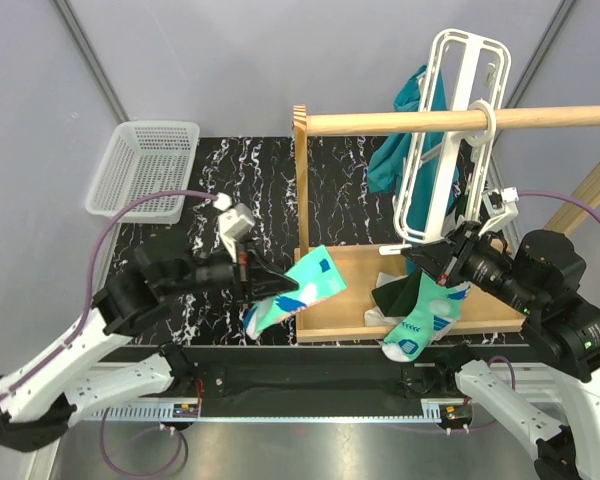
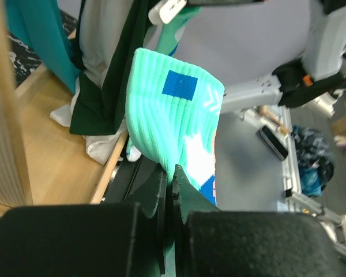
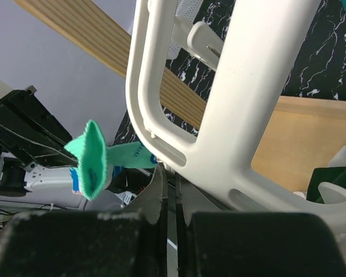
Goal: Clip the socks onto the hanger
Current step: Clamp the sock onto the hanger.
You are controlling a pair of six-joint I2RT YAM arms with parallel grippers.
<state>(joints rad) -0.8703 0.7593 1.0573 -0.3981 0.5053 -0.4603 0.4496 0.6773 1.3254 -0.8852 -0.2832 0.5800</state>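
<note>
Left gripper [image 1: 267, 282] clamped on a mint-green sock [image 1: 305, 285], held over the near-left corner of the wooden stand [image 1: 345, 262] | right gripper [image 1: 417, 256] pinched together, tips at the low corner of the white clip hanger [image 3: 248, 98], which hangs from the round wooden rod [image 1: 380, 122] | second sock [image 1: 420, 322] hanging from the hanger, right side
</note>
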